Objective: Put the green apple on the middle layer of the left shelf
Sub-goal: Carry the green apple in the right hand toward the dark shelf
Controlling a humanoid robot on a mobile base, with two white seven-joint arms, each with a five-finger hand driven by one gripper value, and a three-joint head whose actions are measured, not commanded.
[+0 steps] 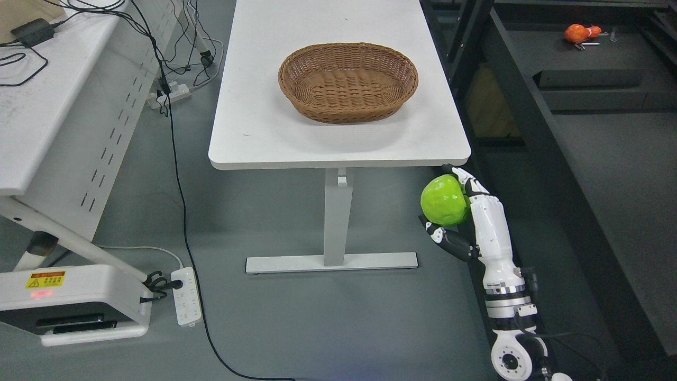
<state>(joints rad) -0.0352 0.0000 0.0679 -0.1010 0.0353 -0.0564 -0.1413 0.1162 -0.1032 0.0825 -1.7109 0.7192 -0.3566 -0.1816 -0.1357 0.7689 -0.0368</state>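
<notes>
While the right arm rises from the bottom edge at the lower right, its base joint is cut off by the frame and cables trail from the wrist. The right hand (465,214) is closed around the green apple (445,200), white fingers (472,186) curling over the top and right side, the dark thumb (449,239) pressing from below. The palm side of the apple is hidden by the hand, and neither stem nor dimple can be made out, so which way it points cannot be told; it looks nearly round, with no clear long axis. It hangs in the air over the grey floor (296,317), just below the front right corner of the white worktop (254,127) and apart from it.

On the worktop sits 1 oval wicker basket (348,82), its long axis running left to right. At the left, a white bench (47,106) is cut off by the frame, with black cables across its top. Below it a white machine base (74,304) carries a yellow warning label too small to read, and 1 power strip (186,295) lies on the floor beside it. At the right, dark shelving (608,137) is only partly visible; a small orange object (581,33) on it is too far off to identify.
</notes>
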